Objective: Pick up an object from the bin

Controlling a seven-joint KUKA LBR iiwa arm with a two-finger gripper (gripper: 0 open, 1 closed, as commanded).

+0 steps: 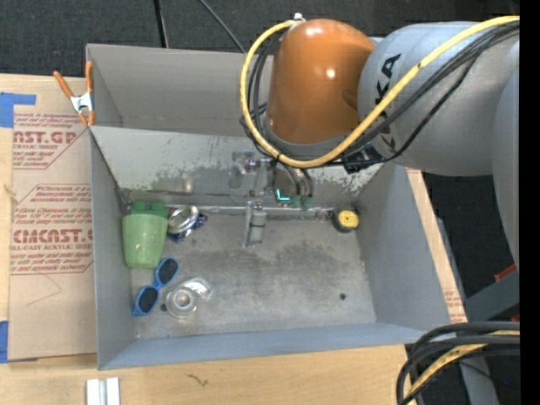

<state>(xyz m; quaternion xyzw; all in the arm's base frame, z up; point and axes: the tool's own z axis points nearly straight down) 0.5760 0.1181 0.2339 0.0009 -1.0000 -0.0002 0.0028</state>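
Note:
My gripper (255, 223) hangs below the orange wrist cover, near the back wall at the middle of the bin, over bare floor. Nothing can be seen held in it. To its left lies a crumpled silver and blue wrapper (184, 221). To its right, a small yellow round thing (346, 219) sits by the back wall. Both lie apart from the gripper.
A green plastic cup (143, 235) lies on its side against the left wall. In front of it are blue sunglasses (154, 287) and a clear plastic piece (186, 298). The arm and its cables cover the bin's back right corner.

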